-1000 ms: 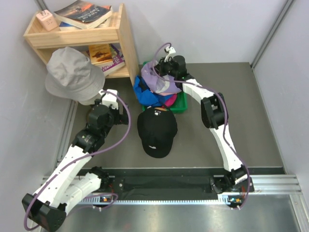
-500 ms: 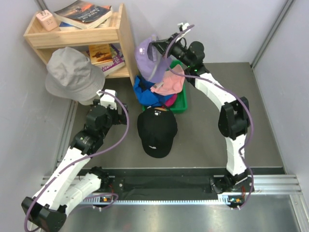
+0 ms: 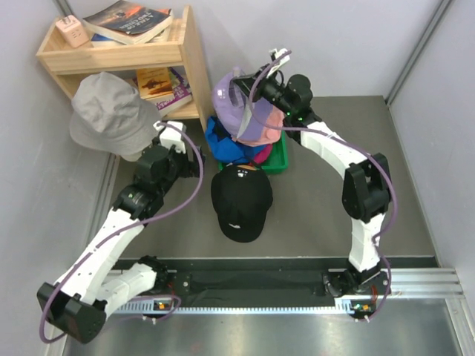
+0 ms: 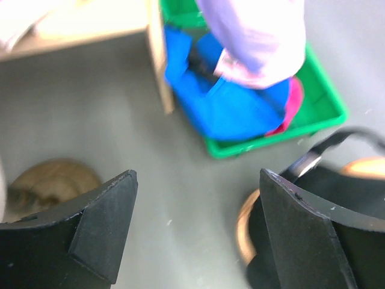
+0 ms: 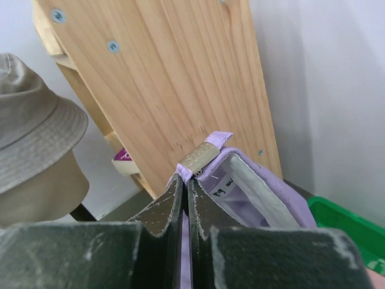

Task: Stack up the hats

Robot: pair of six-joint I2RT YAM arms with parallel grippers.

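**A:** What has your right gripper point(image 3: 241, 83) got?

**B:** My jaws there are pressed tight on the back edge of the lavender cap point(image 3: 225, 100). It hangs from them, lifted above the green tray point(image 3: 280, 160) at the far side of the table point(image 3: 319, 215), close to the side of the wooden shelf point(image 3: 194, 70).

**A:** And the other caps?

**B:** The blue cap point(image 3: 217, 142), the pink cap point(image 3: 269, 127) and the magenta cap point(image 3: 261, 154) are piled in the tray, under the lavender one. The black cap point(image 3: 241, 196) lies alone on the table just near of the tray, crown up and brim toward me. I can't make out a dark green one.

**A:** Your left gripper point(image 3: 171, 142)?

**B:** That one is spread wide with nothing between the fingers. It hovers over bare table left of the black cap, near the foot of the shelf. From its wrist I see the tray's near corner ahead and to the right, with blue fabric spilling over the rim.

**A:** Anything else close by?

**B:** A grey bucket hat point(image 3: 107, 111) sits to the far left, against the shelf.
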